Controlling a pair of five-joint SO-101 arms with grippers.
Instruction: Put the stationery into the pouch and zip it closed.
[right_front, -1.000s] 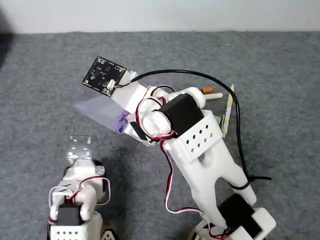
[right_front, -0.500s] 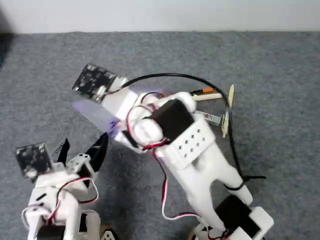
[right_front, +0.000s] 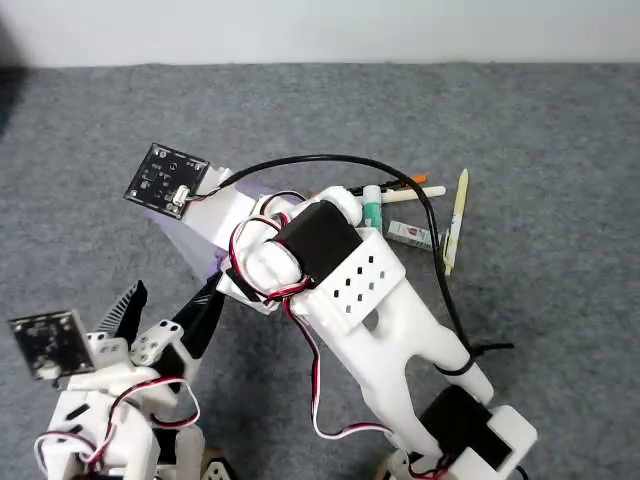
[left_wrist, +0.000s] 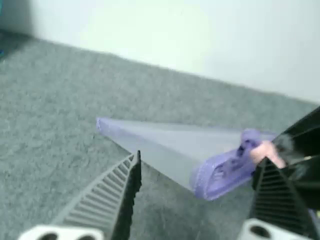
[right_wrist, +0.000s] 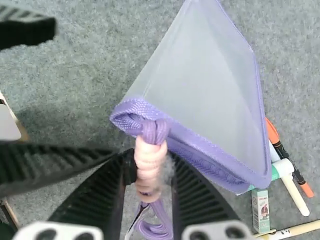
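Note:
A translucent lilac pouch (right_wrist: 210, 95) with purple trim lies on the grey carpet, its end lifted. My right gripper (right_wrist: 149, 162) is shut on the pink zipper pull (right_wrist: 147, 165) at the pouch's corner. In the high view the pouch (right_front: 200, 250) shows under the right arm's wrist. My left gripper (right_front: 168, 300) stands open just short of the pouch, its fingers (left_wrist: 127, 195) spread on either side of the purple end (left_wrist: 220, 172). An orange pen (right_front: 410, 181), a white marker (right_front: 405, 195), a small box (right_front: 410, 235) and a pale stick (right_front: 455, 225) lie to the right of the pouch.
The right arm (right_front: 380, 310) crosses the middle of the carpet diagonally, with a black cable (right_front: 440, 280) looping above the stationery. A white wall (right_front: 320, 30) borders the far edge. Bare carpet (right_front: 560, 150) stretches at the far left and the right.
My left arm has swung up and its open fingers now point at the pouch. The right arm has dragged the pouch's corner leftward, uncovering more of the stationery.

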